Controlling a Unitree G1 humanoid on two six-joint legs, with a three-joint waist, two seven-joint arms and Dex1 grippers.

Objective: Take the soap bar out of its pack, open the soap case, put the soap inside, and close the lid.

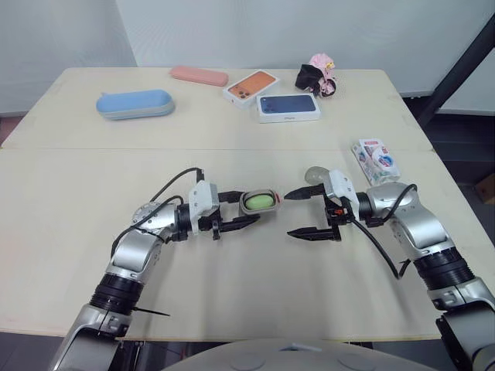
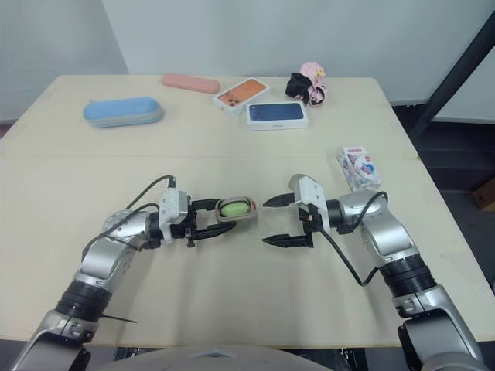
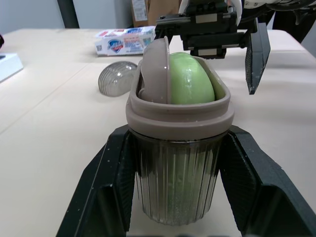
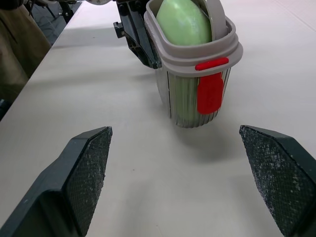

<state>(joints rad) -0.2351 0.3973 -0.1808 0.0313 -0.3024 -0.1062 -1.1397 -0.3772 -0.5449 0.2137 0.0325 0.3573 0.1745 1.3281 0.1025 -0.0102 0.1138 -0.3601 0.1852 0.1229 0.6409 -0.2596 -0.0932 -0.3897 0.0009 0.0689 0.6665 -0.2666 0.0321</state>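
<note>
I judge the soap step done and the lid step next. My left gripper [image 1: 251,207] is closed on the case [image 3: 177,168], one finger on each ribbed side. The case sits mouth up, low over the desk [image 1: 232,294]; I cannot tell if it touches.

My right gripper [image 4: 180,173] faces it from just beyond the case, wide open and holding nothing. The case stands between the two grippers, near the right fingertips but apart from them.

The soap [image 3: 190,79] is a smooth pale-green oval. It stands on end inside the case and its top rises above the rim. A grey insert [image 3: 155,69] leans beside it, also above the rim. The case body is smoky and see-through, with a taupe rim band and a red tab [image 4: 211,91] on the side facing the right gripper.

The lid [image 1: 313,175], a clear ribbed dome, lies on the desk just behind the right gripper. The pack [image 1: 377,160] lies further off on that side.

Next, I think the right gripper must turn back for the lid, take it by the edge and bring it over the case. With soap and insert standing proud, I expect the lid will not seat until both are pressed down flat.
</note>
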